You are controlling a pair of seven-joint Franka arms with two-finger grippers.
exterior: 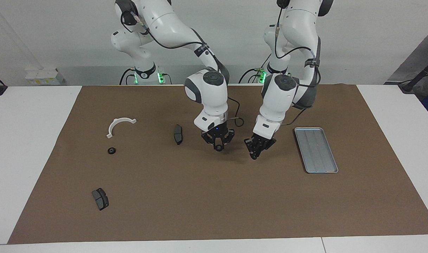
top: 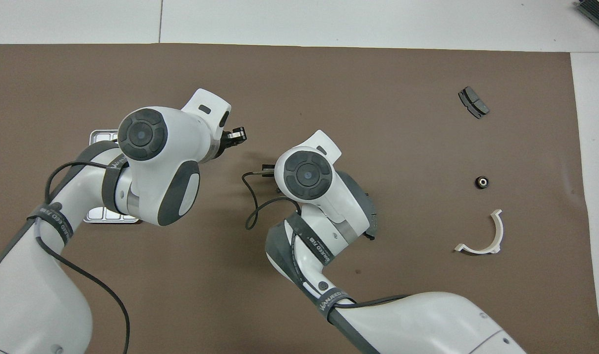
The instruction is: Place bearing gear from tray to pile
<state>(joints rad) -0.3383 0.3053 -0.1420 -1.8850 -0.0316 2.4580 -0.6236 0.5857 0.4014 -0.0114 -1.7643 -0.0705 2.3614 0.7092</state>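
Observation:
My right gripper (exterior: 218, 147) hangs low over the middle of the brown mat, shut on a small dark bearing gear (exterior: 219, 149). In the overhead view its own wrist hides it. My left gripper (exterior: 253, 155) (top: 237, 134) is over the mat between the right gripper and the tray, fingertips slightly apart, most likely holding something small that I can't make out. The silver tray (exterior: 316, 151) lies toward the left arm's end with a bare floor; the left arm covers most of it from above (top: 100, 133). The pile holds a white half-ring bracket (exterior: 119, 125) (top: 482, 237) and a second gear (exterior: 111, 150) (top: 482, 182).
One dark brake pad (exterior: 178, 134) lies beside the right gripper, toward the right arm's end. Another brake pad (exterior: 100, 199) (top: 473, 102) lies farther from the robots than the bracket. A black cable loops off the right wrist (top: 250, 206).

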